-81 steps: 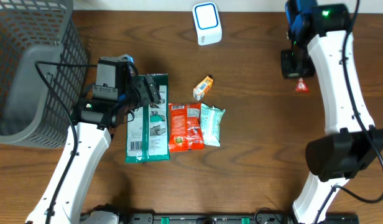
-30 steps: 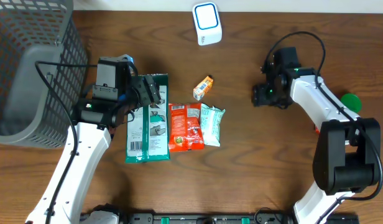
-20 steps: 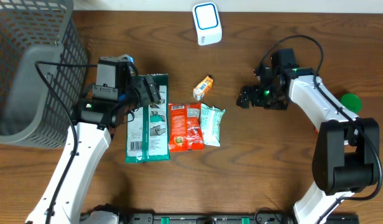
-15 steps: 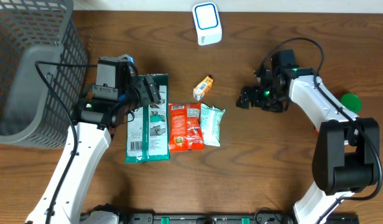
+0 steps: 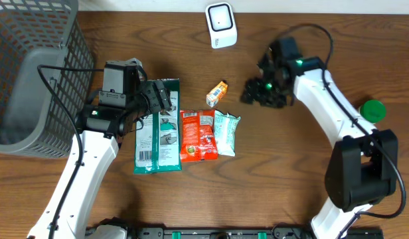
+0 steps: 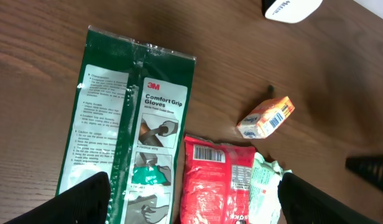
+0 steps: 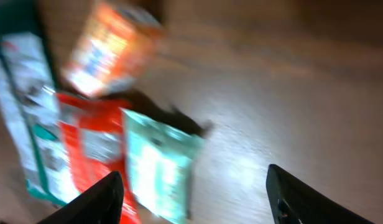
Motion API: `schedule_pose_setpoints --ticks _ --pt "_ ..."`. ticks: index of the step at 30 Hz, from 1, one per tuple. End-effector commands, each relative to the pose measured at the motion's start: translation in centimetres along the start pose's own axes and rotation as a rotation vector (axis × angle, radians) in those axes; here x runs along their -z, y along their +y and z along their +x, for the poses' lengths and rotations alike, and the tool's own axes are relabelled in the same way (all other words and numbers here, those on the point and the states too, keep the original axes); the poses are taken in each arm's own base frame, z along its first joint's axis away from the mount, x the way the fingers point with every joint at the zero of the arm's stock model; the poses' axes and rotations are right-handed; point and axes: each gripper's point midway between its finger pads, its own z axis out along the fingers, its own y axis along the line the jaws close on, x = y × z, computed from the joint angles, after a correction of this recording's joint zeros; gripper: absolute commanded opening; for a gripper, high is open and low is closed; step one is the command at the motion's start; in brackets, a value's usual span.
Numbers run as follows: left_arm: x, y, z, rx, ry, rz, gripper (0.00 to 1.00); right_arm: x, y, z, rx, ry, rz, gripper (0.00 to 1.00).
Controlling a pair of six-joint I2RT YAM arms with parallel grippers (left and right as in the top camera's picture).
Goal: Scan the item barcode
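Several items lie mid-table: a green gloves pack [image 5: 158,129] [image 6: 126,130], a red packet [image 5: 198,136] [image 6: 216,180], a pale teal packet [image 5: 226,133] [image 7: 157,165] and a small orange box [image 5: 218,93] [image 6: 266,118] [image 7: 110,46]. The white scanner [image 5: 221,25] stands at the back edge. My left gripper [image 5: 163,101] [image 6: 191,208] hovers open over the green pack's upper end, holding nothing. My right gripper [image 5: 252,95] [image 7: 194,199] is open and empty, just right of the orange box. The right wrist view is blurred.
A grey wire basket [image 5: 32,73] fills the far left corner. A green round cap [image 5: 373,110] lies at the right, beside the right arm. Bare wood shows in front of the packets and between the packets and the right arm.
The right arm has swung from the far right side leftward, ending near the orange box. The left arm and all packets have not moved.
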Motion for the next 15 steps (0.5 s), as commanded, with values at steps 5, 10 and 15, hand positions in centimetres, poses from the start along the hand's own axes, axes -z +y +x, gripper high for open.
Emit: schedule_pose_setpoints --ticks 5,10,15 --pt "0.1 0.0 -0.3 -0.015 -0.008 -0.001 0.86 -1.1 4.3 -2.3 -0.132 -0.187 0.054 0.71" --pt "0.1 0.0 -0.3 -0.015 -0.008 -0.001 0.86 -2.1 4.5 -3.2 -0.222 -0.298 0.136 0.71" --pt "0.1 0.0 -0.3 -0.015 -0.008 -0.001 0.86 -3.4 5.4 -3.4 -0.248 -0.344 0.149 0.68"
